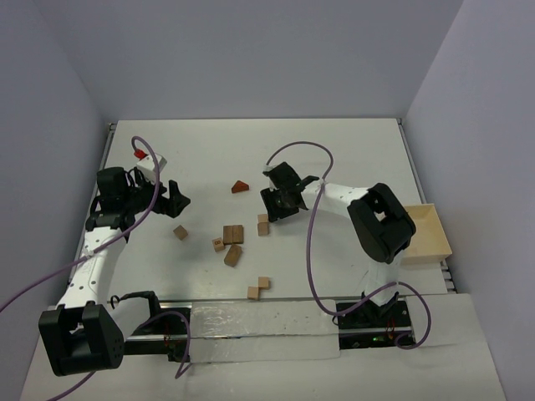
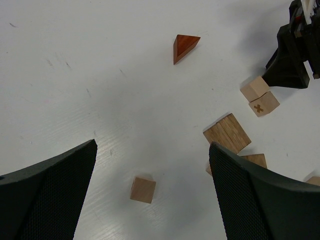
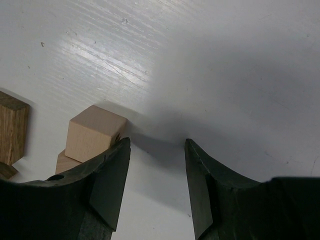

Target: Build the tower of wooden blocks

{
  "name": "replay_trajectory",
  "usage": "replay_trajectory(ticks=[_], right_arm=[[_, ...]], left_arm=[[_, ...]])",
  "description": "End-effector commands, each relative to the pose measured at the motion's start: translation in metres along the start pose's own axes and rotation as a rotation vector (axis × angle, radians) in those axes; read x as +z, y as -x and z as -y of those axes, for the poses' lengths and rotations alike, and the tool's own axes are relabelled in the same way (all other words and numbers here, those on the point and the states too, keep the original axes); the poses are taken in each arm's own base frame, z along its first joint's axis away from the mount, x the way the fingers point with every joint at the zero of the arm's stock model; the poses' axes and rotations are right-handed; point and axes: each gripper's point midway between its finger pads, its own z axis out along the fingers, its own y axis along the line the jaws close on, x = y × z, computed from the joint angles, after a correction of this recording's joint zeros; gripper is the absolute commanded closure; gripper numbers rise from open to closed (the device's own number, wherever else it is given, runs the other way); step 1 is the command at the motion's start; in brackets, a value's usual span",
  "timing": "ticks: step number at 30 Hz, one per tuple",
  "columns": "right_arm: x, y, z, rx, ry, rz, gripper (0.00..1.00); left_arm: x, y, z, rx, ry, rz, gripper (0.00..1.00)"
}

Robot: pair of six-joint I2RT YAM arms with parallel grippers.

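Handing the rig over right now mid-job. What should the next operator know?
Left gripper: open, empty, near a lone cube.
Right gripper: open, empty, beside two touching cubes; whether they are stacked or side by side is unclear.
Other wood blocks lie scattered between the arms, with the red-brown wedge apart from them.
Done: at most that pair.
Left: stack everything else.
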Motion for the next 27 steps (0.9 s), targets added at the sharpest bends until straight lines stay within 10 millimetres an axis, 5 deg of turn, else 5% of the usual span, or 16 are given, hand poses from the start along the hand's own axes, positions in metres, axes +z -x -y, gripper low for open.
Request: replay_trajectory(ticks=[1, 27], right_arm=[[0.007, -0.001, -0.006, 0.004, 0.008, -0.021, 0.44], [0.003, -0.013, -0.005, -0.014, 0.006, -0.042, 0.42]], left_arm=[[-0.001, 0.013, -0.004, 0.031, 0.014, 0.046, 0.01], [0.001, 0.012, -0.007, 0.040, 0.017, 0.042, 0.01]])
